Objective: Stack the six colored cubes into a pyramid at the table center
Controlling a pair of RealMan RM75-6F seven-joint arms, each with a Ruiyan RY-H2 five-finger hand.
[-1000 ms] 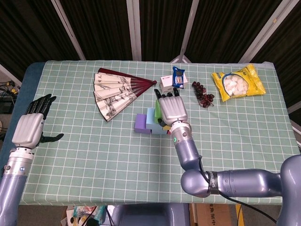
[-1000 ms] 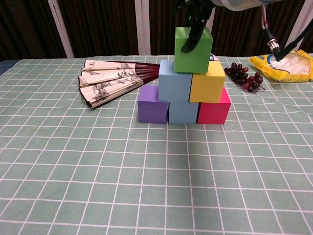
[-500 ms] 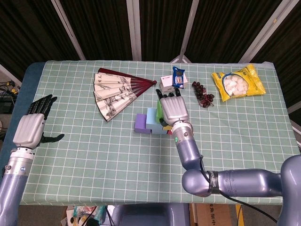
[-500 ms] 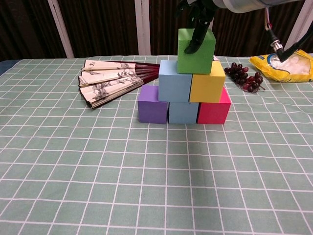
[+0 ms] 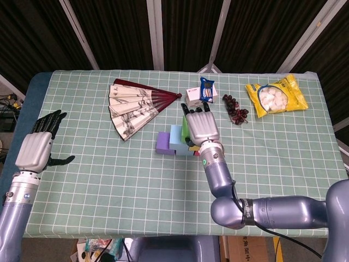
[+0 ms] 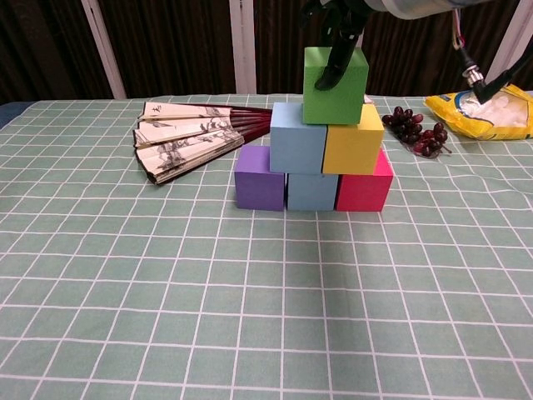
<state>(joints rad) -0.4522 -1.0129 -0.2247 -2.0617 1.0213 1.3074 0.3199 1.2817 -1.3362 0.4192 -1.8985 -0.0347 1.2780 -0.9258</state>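
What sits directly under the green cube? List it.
The green cube rests on a light blue cube and a yellow cube, straddling their seam. The right hand grips it from above. The contact faces themselves are hidden.

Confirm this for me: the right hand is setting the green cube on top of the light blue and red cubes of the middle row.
Not quite. The chest view shows the green cube, with the right hand on it, sitting on the light blue cube and the yellow cube. The red cube is in the bottom row, at the right end under the yellow one.
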